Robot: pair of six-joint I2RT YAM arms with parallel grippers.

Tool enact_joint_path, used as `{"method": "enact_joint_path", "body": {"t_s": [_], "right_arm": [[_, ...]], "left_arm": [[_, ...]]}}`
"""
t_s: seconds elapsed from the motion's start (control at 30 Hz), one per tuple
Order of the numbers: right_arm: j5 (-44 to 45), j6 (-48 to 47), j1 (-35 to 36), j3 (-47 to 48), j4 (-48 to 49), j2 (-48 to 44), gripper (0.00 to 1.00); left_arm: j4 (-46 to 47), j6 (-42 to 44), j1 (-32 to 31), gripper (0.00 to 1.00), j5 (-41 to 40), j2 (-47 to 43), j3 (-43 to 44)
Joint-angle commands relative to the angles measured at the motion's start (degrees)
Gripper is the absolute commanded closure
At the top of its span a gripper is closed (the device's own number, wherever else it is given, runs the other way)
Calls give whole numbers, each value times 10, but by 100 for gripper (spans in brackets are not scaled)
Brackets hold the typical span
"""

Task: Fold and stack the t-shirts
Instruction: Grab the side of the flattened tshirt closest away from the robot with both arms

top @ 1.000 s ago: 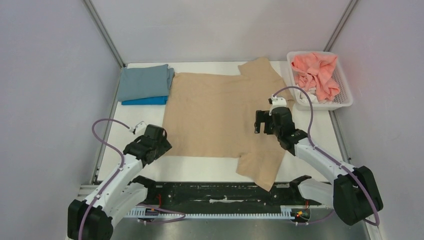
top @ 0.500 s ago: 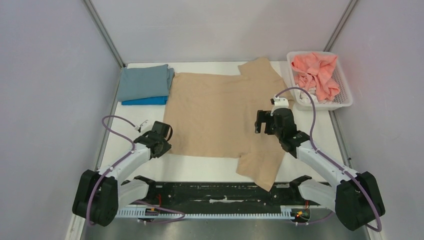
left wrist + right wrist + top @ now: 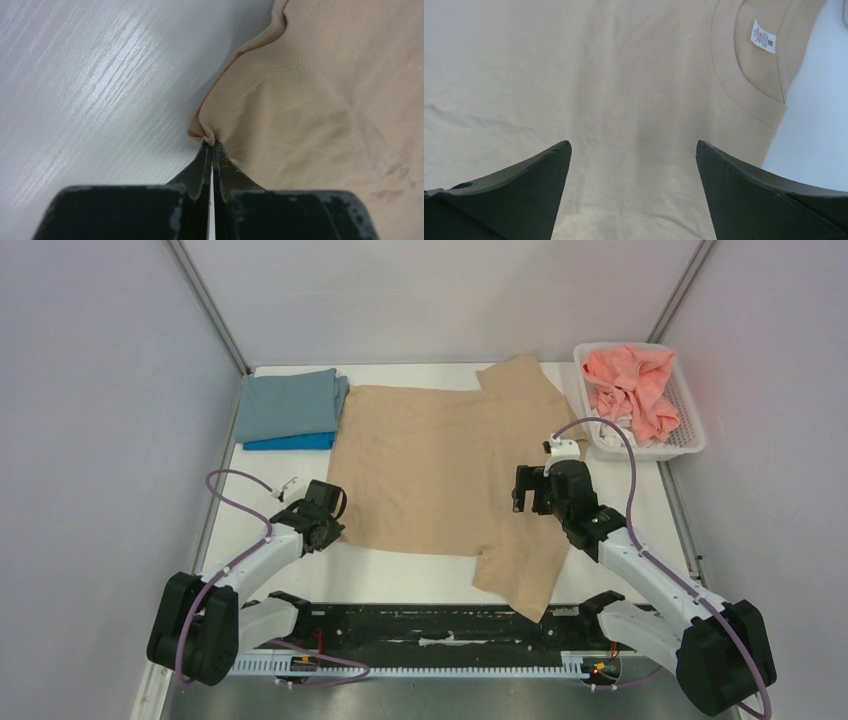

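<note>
- The tan t-shirt [image 3: 430, 465] lies spread flat across the middle of the desk [image 3: 640, 490], its hem to the left and its collar to the right, with one sleeve far right and the other near right.
- The left claw [image 3: 211, 145] sits low at the shirt's near-left corner. Its fingers are pressed together, pinching a small pucker of the stitched hem.
- The right claw [image 3: 634, 145] hangs over the right part of the shirt with its fingers wide apart and nothing between them. The collar and its white label [image 3: 763, 36] show just beyond it.
- At the far left, a folded grey-blue t-shirt [image 3: 290, 405] rests on a folded bright blue t-shirt [image 3: 290, 442], just beside the tan shirt's far-left corner.
- At the far right stands a white basket [image 3: 690, 435] holding a crumpled coral-pink t-shirt [image 3: 630, 385], with a white t-shirt [image 3: 615, 430] partly showing under it.
</note>
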Motion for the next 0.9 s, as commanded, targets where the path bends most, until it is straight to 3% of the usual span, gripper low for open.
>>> {"method": "enact_joint_path", "body": {"t_s": [0.0,0.23,0.47,0.7,0.8,0.87], "right_arm": [[-6,-26,21,11,-60,-22,2],[-54,-47,142,41,-210,-16,3],[-78,45,322,10,-351,-34,8],[-98,124,407,-83,-312,-47,16],[-48,130,416,-90,-286,-16,21],[-8,138,416,-88,-286,6,29]], "left_arm": [[-16,-7,0,98,-12,-20,2],[-28,-2,1,98,-17,-96,-19],[-31,0,1,98,-12,-105,-26],[-18,1,1,98,-7,-104,-30],[-15,-1,0,98,-1,-102,-30],[-24,-6,1,98,-6,-104,-29]]}}
